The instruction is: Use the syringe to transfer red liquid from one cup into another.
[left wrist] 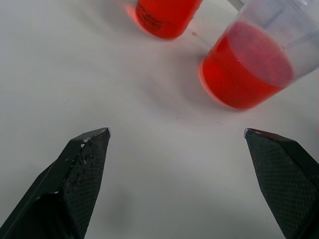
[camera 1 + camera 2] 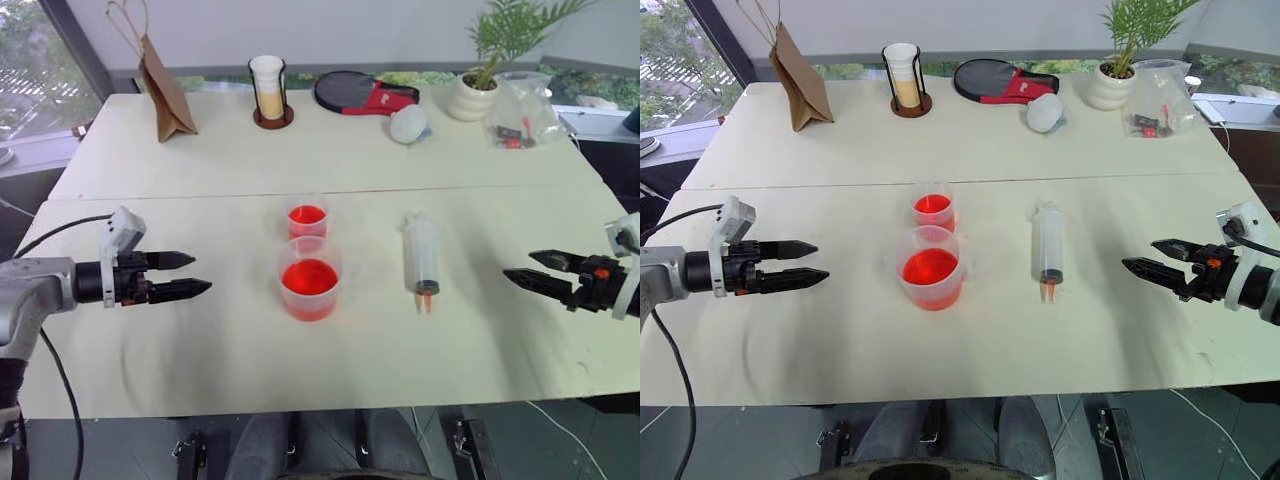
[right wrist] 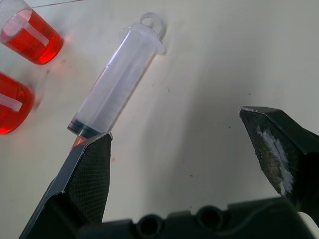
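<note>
A wide clear handled cup (image 2: 310,278) holding red liquid (image 2: 309,276) stands mid-table. Just behind it is the smaller handleless cup (image 2: 306,215), also holding red liquid. The clear syringe (image 2: 421,256) lies flat to their right, its orange tip toward the front edge. My left gripper (image 2: 195,275) hovers open to the left of the cups, pointing at them, with nothing between its fingers. Over at the right edge my right gripper (image 2: 522,266) is open and aimed toward the syringe (image 3: 118,84), well apart from it.
At the back of the table stand a brown paper bag (image 2: 165,90), a tall cream-filled glass (image 2: 268,88), a black and red paddle (image 2: 362,93), a white ball (image 2: 408,124), a potted plant (image 2: 474,90) and a plastic bag (image 2: 522,112).
</note>
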You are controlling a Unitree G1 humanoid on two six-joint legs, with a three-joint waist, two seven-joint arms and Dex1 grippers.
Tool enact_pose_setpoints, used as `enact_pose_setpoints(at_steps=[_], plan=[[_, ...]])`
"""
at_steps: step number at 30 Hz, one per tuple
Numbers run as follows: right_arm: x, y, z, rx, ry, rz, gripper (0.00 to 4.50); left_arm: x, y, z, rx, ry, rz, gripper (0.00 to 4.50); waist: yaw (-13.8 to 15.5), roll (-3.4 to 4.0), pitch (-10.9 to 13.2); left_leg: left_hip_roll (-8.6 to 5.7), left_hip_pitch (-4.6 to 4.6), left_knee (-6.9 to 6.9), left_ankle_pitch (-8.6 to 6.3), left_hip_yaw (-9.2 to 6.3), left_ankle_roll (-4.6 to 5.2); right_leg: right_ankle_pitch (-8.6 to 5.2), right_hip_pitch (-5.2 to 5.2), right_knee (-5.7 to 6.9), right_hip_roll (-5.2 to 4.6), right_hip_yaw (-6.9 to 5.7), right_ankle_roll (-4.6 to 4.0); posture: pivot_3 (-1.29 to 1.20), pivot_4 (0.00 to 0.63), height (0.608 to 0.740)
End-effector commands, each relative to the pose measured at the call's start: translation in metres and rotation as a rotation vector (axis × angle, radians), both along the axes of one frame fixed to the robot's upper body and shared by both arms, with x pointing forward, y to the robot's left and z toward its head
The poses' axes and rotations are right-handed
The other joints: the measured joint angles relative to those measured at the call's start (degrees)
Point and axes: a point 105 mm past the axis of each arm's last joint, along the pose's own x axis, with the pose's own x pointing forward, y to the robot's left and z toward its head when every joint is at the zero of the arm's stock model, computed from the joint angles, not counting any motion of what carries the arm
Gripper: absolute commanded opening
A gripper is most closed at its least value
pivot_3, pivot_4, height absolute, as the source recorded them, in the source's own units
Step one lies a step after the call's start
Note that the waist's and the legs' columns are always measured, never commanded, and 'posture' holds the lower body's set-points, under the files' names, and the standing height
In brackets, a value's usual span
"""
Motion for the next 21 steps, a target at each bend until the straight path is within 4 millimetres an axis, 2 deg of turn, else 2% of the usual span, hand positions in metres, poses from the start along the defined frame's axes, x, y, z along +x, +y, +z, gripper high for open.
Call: enact_pose_setpoints(at_steps=[1, 11, 15, 19, 21], plan=[[0.003, 0.003, 0.011, -0.013, -0.052, 0.012, 4.50, 0.004, 0.001, 0.012, 0.001, -0.056, 0.009, 4.45, 0.0, 0.00, 0.0, 0.00, 0.00, 0.01, 0.00, 0.00, 0.00, 0.00, 0.01, 0.00, 0.00, 0.00, 0.00, 0.00, 0.150, 0.740], [0.016, 0.000, 0.014, -0.036, -0.073, -0.037, 4.50, 0.010, 0.000, 0.020, -0.024, -0.118, 0.051, 4.45, 0.1, 0.00, 0.0, 0.00, 0.00, 0.04, 0.00, 0.00, 0.00, -0.04, 0.03, 0.00, 0.00, 0.00, -0.07, 0.00, 0.150, 0.740], [0.025, -0.001, 0.019, -0.045, -0.108, -0.075, 4.50, 0.019, 0.000, 0.026, -0.023, -0.166, 0.077, 4.45, 0.1, 0.00, 0.0, 0.00, 0.00, 0.06, 0.01, 0.00, 0.00, 0.01, 0.03, 0.01, 0.00, 0.00, 0.02, 0.00, 0.150, 0.740], [0.037, 0.005, 0.039, -0.024, -0.128, -0.092, 4.50, 0.024, 0.000, 0.041, -0.044, -0.196, 0.053, 4.45, 0.0, 0.00, 0.0, -0.01, 0.00, 0.07, 0.02, 0.00, -0.01, 0.02, 0.03, 0.02, 0.01, -0.01, 0.04, 0.00, 0.150, 0.740], [0.042, 0.006, 0.048, -0.059, -0.072, -0.112, 4.50, 0.031, 0.001, 0.050, -0.021, -0.221, 0.036, 4.45, -0.1, 0.01, 0.0, -0.01, 0.00, 0.08, 0.03, 0.00, -0.03, 0.02, 0.01, 0.04, 0.02, -0.01, 0.04, 0.00, 0.150, 0.740]])
